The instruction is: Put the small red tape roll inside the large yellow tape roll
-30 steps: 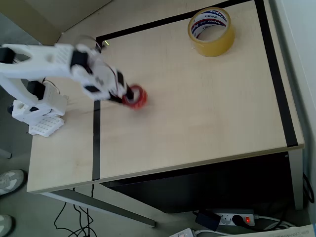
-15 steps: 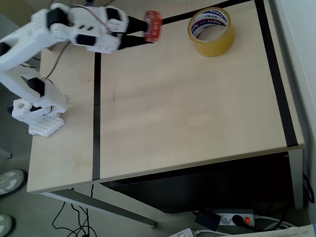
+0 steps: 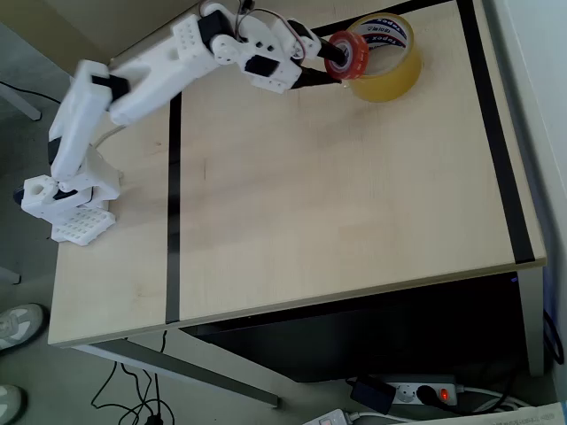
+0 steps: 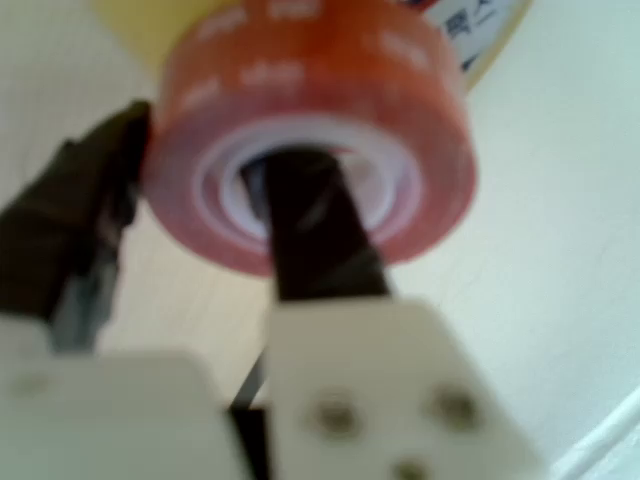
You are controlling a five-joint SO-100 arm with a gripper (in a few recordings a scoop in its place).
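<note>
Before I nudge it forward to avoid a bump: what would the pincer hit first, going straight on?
Probably the large yellow tape roll: the pincer, carrying the small red tape roll, points right at its near side; height is unclear.

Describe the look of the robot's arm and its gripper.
The arm is built of blocky white plastic segments with black sections at the joints, rising from a white base clamped at the table's left edge. The gripper has dark, almost black fingers fixed to white mounts with visible screw holes.
</note>
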